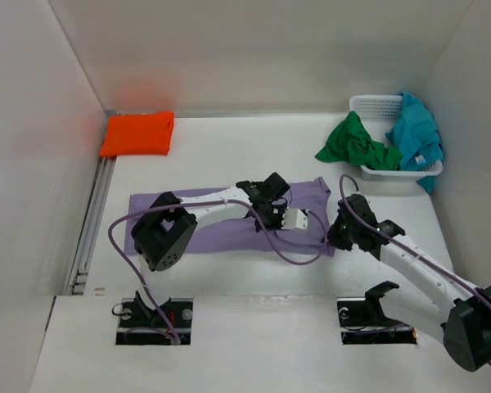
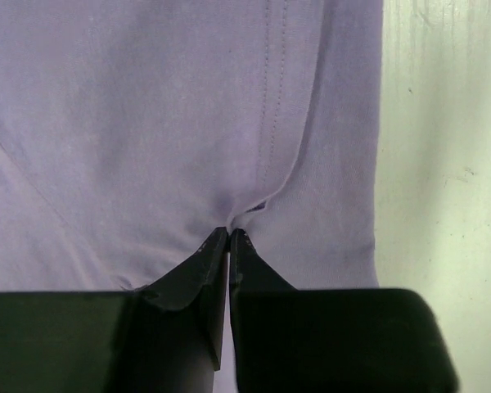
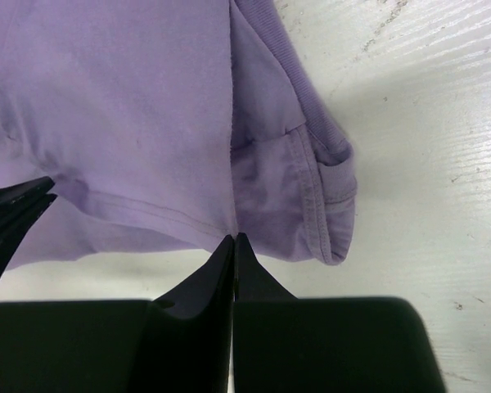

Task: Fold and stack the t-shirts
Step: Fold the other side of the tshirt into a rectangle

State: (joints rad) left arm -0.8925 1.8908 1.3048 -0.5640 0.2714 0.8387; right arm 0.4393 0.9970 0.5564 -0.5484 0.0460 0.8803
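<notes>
The lavender-purple soft cloth t-shirt point(image 1: 229, 236) lies spread on the white table point(image 1: 229, 155). The left gripper point(image 2: 229, 236) is clenched on a pucker of it, the right gripper point(image 3: 234, 239) on its hem. Folding looks underway; next both probably must lift together.

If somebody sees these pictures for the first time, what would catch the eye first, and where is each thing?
First comes the lavender t-shirt, spread out in the middle of the table, with the left gripper and the right gripper both pinched shut on its cloth. Next is the bright orange t-shirt, lying folded in the far left corner. At the far right stands the white basket, with the green t-shirt and the teal t-shirt crumpled over its rim.
</notes>
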